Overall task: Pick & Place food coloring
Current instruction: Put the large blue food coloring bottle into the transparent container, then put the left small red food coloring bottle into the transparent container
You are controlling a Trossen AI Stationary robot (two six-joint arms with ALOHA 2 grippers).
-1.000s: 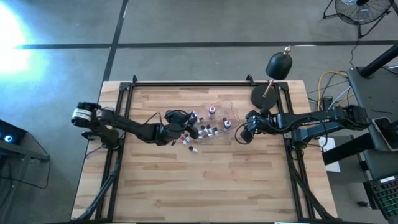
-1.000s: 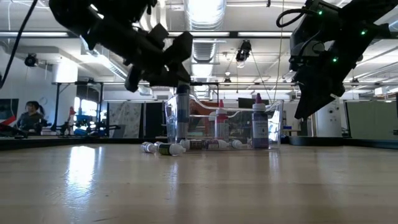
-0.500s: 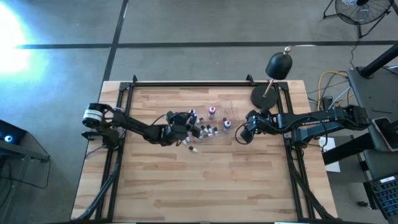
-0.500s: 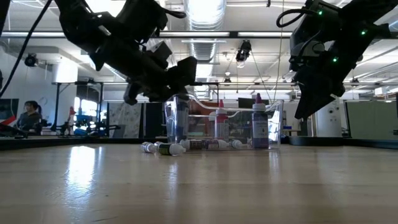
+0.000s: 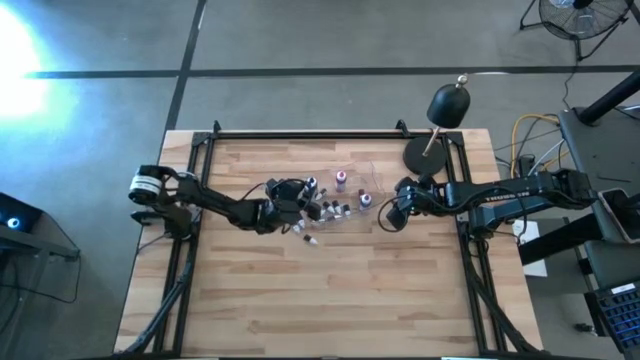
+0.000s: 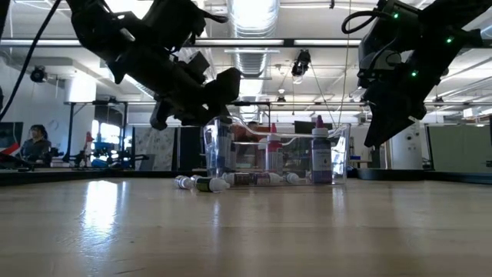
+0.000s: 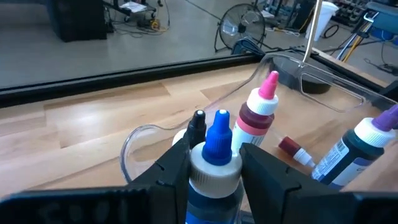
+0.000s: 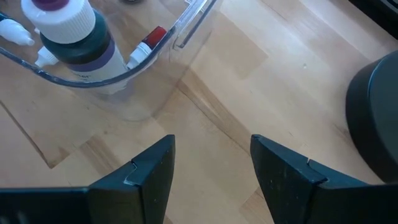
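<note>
A food coloring bottle with a blue cap (image 7: 217,134) stands upright between the fingers of my left gripper (image 7: 214,160), which is shut on it over the clear tray (image 6: 342,150). In the low view its body (image 6: 224,150) reaches down inside the tray's left end. Upright in the tray are a pink-tipped bottle (image 7: 258,115) and a purple-capped bottle (image 8: 74,31); a red-capped one (image 8: 146,43) lies on the tray floor. Small bottles (image 6: 201,183) lie on the table before the tray. My right gripper (image 8: 211,165) hangs open above bare wood, right of the tray. My left gripper pinches the blue-capped bottle at its white collar (image 7: 214,177), just under the cap, between its two fingers. The fingers come from the table's left, slanting a little downward. The bottle stays upright with its lower end in the tray; whether it rests on the tray floor does not show.
A black dome-headed lamp (image 5: 447,105) on a round base (image 5: 420,155) stands at the far right, close behind my right arm. A black metal frame (image 5: 300,135) runs along the table's far edge and sides. The near half of the wooden table (image 5: 330,300) carries nothing.
My left gripper has sunk toward the tray with the blue-capped bottle and tipped slightly further downward. The bottle has stayed upright and now sits lower inside the tray's left end.
</note>
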